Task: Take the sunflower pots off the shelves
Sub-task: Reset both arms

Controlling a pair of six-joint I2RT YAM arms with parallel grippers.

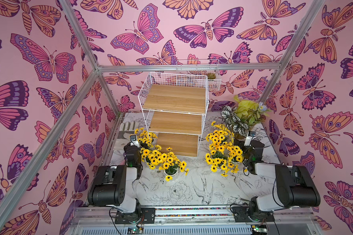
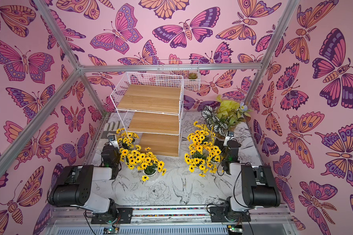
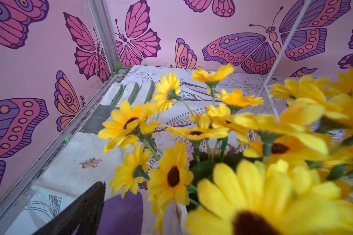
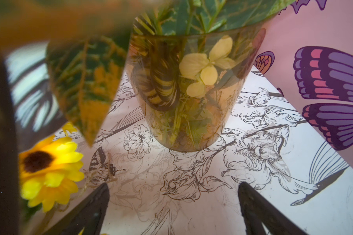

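Observation:
The shelves (image 1: 174, 97) (image 2: 149, 99) stand at the back middle, and all three wooden boards are bare. The sunflower pots stand on the table in two clusters. One cluster is at front left of the shelves (image 1: 165, 160) (image 2: 145, 160), with a pot further back (image 1: 145, 137). The other cluster is to the right (image 1: 222, 146) (image 2: 202, 148). My left gripper (image 1: 136, 143) is beside the back-left pot. One dark finger (image 3: 90, 205) shows far to the side, apart from a white pot rim (image 3: 182, 211); flowers hide the other finger. My right gripper (image 4: 173, 184) (image 1: 247, 140) hovers open over bare table.
A large striped-leaf plant (image 1: 242, 118) in a clear pot (image 4: 183, 91) stands just beyond my right gripper. A grey-white glove (image 3: 130, 91) lies in the back-left corner. A wire basket with a succulent (image 1: 211, 76) hangs on the back wall. Aluminium posts frame the cell.

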